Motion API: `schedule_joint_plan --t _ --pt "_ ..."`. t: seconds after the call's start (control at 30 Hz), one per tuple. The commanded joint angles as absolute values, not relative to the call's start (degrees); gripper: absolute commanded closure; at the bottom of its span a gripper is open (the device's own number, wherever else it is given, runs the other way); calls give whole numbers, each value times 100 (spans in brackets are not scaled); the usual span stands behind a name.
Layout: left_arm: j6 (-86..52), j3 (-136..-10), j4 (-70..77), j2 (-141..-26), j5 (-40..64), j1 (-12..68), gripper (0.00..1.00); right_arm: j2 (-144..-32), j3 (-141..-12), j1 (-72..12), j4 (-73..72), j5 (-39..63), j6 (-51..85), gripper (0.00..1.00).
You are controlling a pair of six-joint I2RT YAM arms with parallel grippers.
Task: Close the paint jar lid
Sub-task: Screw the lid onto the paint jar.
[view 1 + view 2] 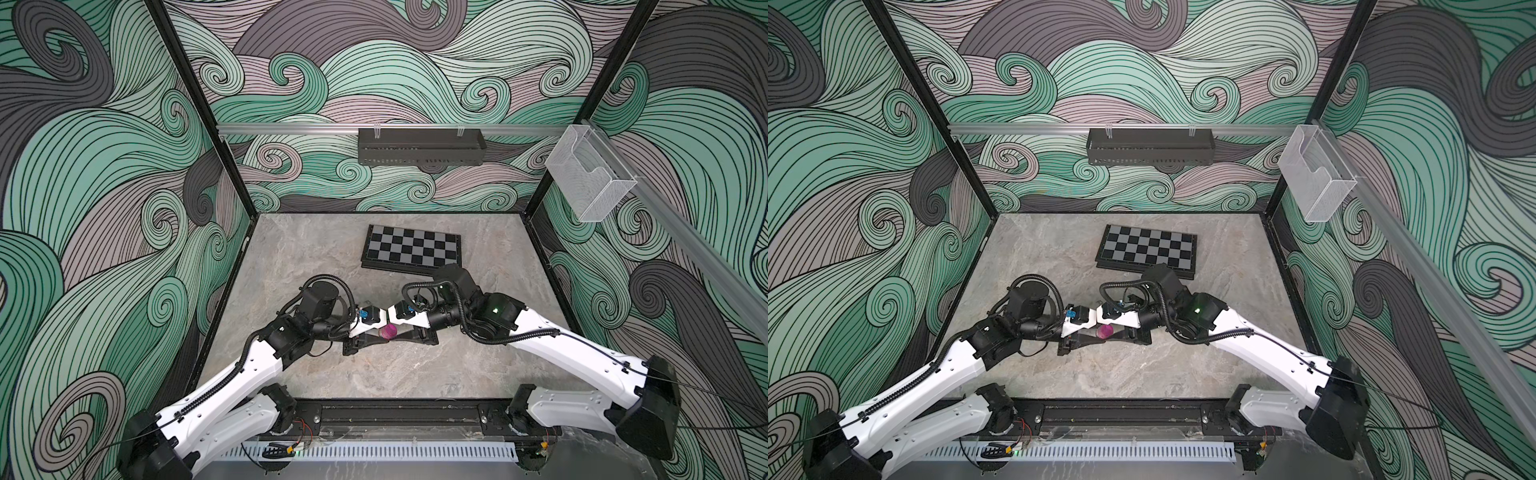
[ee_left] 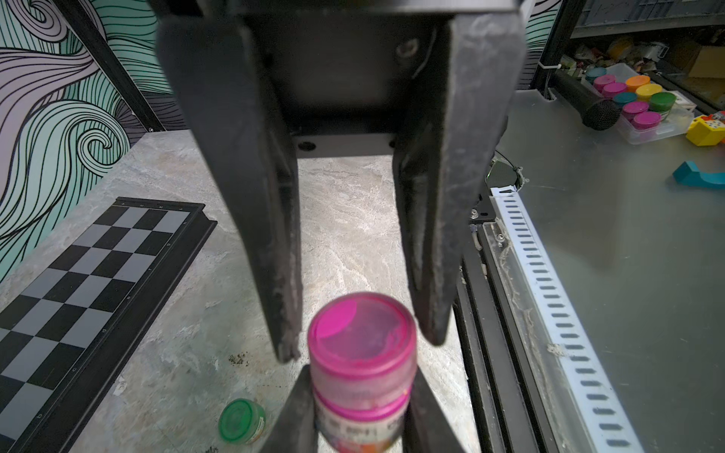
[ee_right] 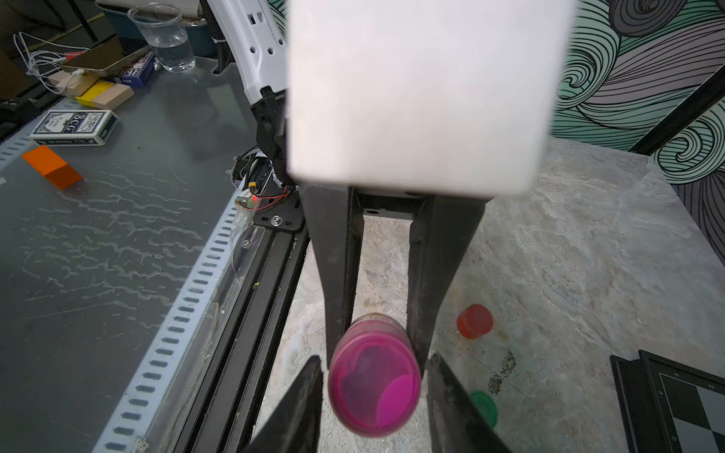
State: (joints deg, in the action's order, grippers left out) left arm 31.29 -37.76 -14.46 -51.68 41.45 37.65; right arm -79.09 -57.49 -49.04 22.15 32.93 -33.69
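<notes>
A small paint jar [image 2: 359, 427] with a pink lid [image 2: 361, 333] sits between the two arms over the middle of the table, seen in both top views [image 1: 389, 331] [image 1: 1105, 331]. My left gripper [image 2: 361, 370] is shut on the jar's labelled body just under the lid. My right gripper [image 3: 374, 357] faces it from the other side. Its fingers [image 2: 288, 345] flank the lid [image 3: 374, 388], with only slim gaps showing at each side. The lid sits on the jar's mouth.
A folded chessboard [image 1: 411, 249] lies behind the arms. A green jar [image 2: 242, 421] and a red jar [image 3: 474, 321] stand on the marble close to the grippers. A black bin [image 1: 419, 147] and a clear holder [image 1: 586, 174] hang on the rails.
</notes>
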Motion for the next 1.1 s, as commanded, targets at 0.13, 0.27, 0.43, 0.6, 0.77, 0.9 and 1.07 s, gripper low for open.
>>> schedule_joint_plan --t 0.13,0.27,0.43,0.6,0.77,0.9,1.07 --pt "3226 -4043 -1503 -5208 4280 3779 94 -8119 -5955 -4966 2212 3167 -3542 66" --pt "3261 -4043 -1481 -5200 4221 3779 94 -8147 -5940 -5021 2219 3075 -3469 80" --pt "3279 -4004 -1351 -5146 3916 3779 96 -8157 -5844 -5087 2004 2716 -2911 100" --pt "3174 -3897 -1055 -4985 3597 3779 98 -8070 -5598 -5130 1304 2334 -1996 100" --pt "3112 -3784 -817 -4847 3407 3779 100 -8056 -5411 -5320 833 2049 -1151 100" --pt "3103 -3762 -759 -4820 3340 3775 100 -8090 -5347 -5429 726 1750 -651 100" --pt "3129 -3755 -772 -4833 3313 3779 100 -7955 -5343 -5432 788 1624 -397 88"
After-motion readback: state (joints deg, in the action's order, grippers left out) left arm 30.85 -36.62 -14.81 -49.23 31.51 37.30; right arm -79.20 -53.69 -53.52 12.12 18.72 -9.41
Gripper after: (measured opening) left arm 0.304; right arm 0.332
